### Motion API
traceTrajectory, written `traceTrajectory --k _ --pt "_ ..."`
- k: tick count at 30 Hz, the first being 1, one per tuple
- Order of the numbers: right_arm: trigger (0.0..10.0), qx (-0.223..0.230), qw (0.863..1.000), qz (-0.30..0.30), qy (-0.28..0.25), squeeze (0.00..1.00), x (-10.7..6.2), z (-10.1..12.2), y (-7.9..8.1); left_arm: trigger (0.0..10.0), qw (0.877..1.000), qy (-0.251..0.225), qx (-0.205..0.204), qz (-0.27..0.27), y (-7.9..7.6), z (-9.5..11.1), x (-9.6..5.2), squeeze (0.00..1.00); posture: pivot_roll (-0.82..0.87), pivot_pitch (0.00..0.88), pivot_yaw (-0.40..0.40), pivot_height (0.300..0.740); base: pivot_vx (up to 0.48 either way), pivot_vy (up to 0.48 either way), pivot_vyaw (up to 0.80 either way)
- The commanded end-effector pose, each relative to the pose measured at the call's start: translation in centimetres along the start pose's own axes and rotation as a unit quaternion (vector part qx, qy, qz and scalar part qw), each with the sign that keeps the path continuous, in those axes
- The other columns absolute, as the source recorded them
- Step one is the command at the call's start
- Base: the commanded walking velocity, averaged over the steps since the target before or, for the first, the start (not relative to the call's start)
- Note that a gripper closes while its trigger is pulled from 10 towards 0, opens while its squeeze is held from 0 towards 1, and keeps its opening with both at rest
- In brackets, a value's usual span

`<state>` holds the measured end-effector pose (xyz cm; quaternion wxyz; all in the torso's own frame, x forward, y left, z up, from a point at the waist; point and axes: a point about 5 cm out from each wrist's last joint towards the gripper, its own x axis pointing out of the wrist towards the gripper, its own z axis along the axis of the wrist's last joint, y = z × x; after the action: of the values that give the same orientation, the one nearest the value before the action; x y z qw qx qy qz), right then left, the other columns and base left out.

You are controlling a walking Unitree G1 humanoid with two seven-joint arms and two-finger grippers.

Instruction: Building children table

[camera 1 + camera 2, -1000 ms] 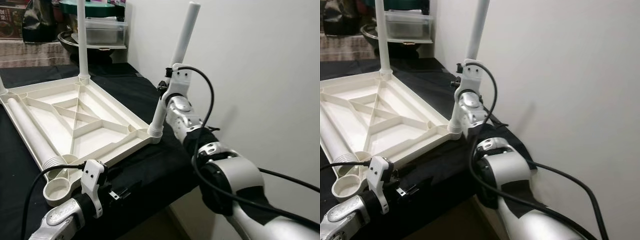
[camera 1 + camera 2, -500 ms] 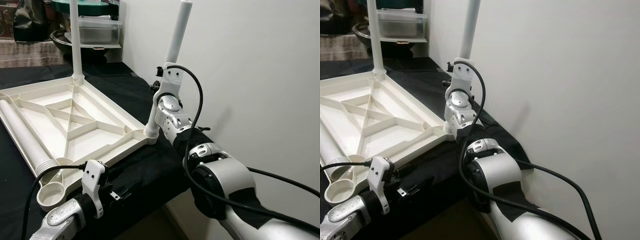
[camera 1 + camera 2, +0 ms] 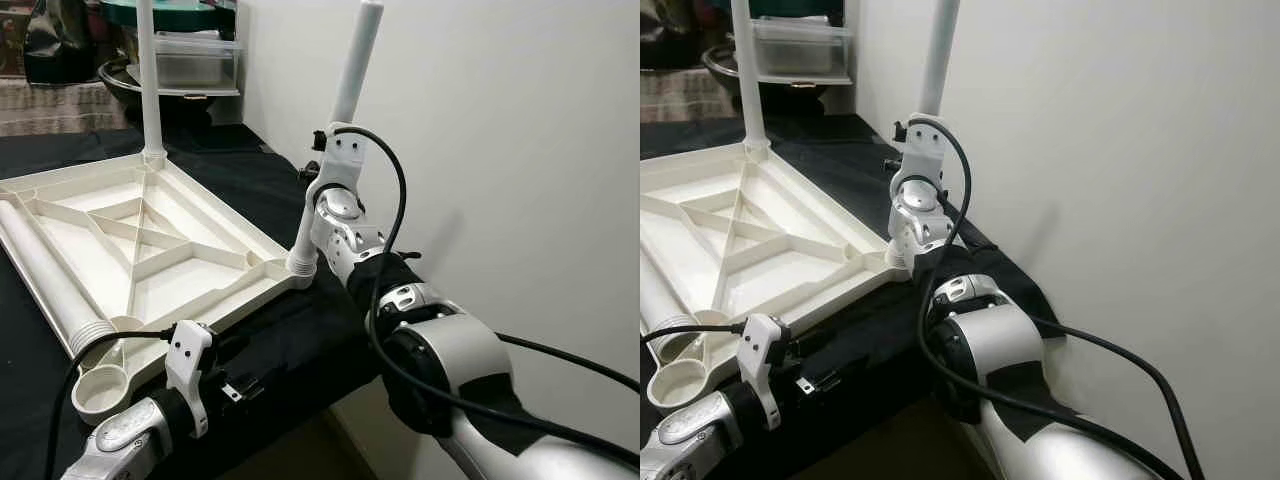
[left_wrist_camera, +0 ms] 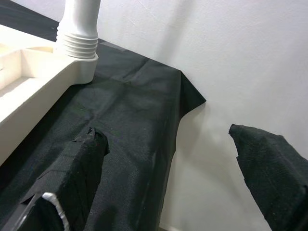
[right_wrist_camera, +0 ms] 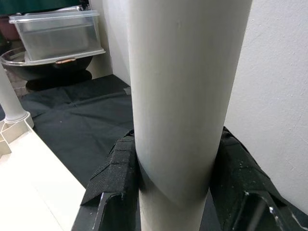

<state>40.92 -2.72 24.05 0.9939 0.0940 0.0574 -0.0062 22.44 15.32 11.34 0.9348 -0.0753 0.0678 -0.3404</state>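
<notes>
While the upside-down tabletop point(image 3: 150, 250) lies on the black cloth point(image 3: 250, 190), the left gripper point(image 4: 168, 168) hangs past its near edge, fingers wide apart, holding nothing. At the corner by the wall, the right gripper point(image 5: 175, 187) squeezes a standing leg point(image 3: 340, 140).

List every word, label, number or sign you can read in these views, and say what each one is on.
No legible text anywhere.
The upturned white tabletop, its legs and the clear storage box carry no readable marks.
A patterned package at the far left is too blurred to read.
</notes>
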Motion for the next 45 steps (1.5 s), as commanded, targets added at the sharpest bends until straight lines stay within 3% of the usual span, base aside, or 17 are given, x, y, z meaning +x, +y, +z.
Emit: traceTrajectory --k 1,2,4,5,17,28,32,38,39,41,44,45 --pt "10.0 0.004 0.995 -0.002 0.097 0.00 -0.3 -4.1 -0.4 10.0 1.000 0.005 -0.010 -0.006 -0.2 -0.4 0.3 0.00 0.08 0.000 -0.179 0.740 0.000 0.000 0.00" --pt "10.0 0.006 0.995 -0.001 0.097 0.85 -0.3 -4.1 -0.4 10.0 1.000 0.005 -0.010 -0.006 -0.2 -0.5 0.3 0.00 0.08 0.000 -0.177 0.740 0.000 0.000 0.00" --pt "10.0 0.008 0.995 -0.001 0.097 0.85 -0.3 -4.1 -0.4 10.0 1.000 0.005 -0.010 -0.007 -0.2 -0.5 0.3 0.00 0.08 0.000 -0.177 0.740 0.000 0.000 0.00" --pt "10.0 0.016 0.996 0.000 0.092 1.00 -0.3 -3.8 -0.4 10.0 1.000 0.005 -0.009 -0.008 -0.2 -0.5 0.4 0.00 0.08 0.000 -0.177 0.740 0.000 0.000 0.00" --pt "10.0 0.040 0.997 0.032 0.057 1.00 0.1 -1.7 -0.7 10.0 1.000 0.006 -0.008 -0.008 -0.1 -0.4 0.3 0.00 0.08 0.000 -0.170 0.740 0.000 0.000 0.00" --pt "10.0 0.021 0.994 0.108 0.009 1.00 -0.2 -1.6 -3.9 10.0 1.000 -0.007 -0.003 0.004 0.2 0.0 0.3 0.00 0.07 0.000 -0.152 0.740 0.000 0.000 0.00" --pt "10.0 -0.035 0.984 0.175 -0.020 1.00 -1.6 -1.1 -5.5 10.0 1.000 -0.013 0.002 0.025 0.6 0.1 0.2 0.00 0.06 0.000 -0.144 0.740 0.000 0.000 0.00" --pt "10.0 -0.066 0.978 0.200 -0.002 1.00 -2.8 -1.6 -7.3 10.0 0.999 -0.014 0.003 0.035 0.8 0.1 0.3 0.00 0.04 0.000 -0.138 0.740 0.000 0.000 0.00" --pt "10.0 -0.035 0.972 0.231 0.013 0.00 -3.5 -1.8 -7.1 10.0 0.999 -0.014 0.002 0.036 0.9 0.1 0.4 0.00 0.04 0.000 -0.135 0.740 0.000 0.000 0.00" --pt "10.0 0.000 0.959 0.281 0.033 0.00 -4.8 -2.1 -6.7 10.0 0.999 -0.015 0.002 0.037 0.9 0.1 0.3 0.00 0.03 0.000 -0.132 0.740 0.000 0.000 0.00" --pt "10.0 -0.006 0.952 0.302 0.040 0.00 -5.7 -2.6 -6.9 10.0 0.999 -0.016 0.002 0.039 0.9 0.1 0.3 0.00 0.03 0.000 -0.134 0.740 0.000 0.000 0.00" --pt "10.0 -0.025 0.952 0.301 0.051 0.00 -6.1 -3.4 -7.6 10.0 0.999 -0.017 0.003 0.049 1.0 0.1 0.2 0.00 0.03 0.000 -0.135 0.740 0.000 0.000 0.00"
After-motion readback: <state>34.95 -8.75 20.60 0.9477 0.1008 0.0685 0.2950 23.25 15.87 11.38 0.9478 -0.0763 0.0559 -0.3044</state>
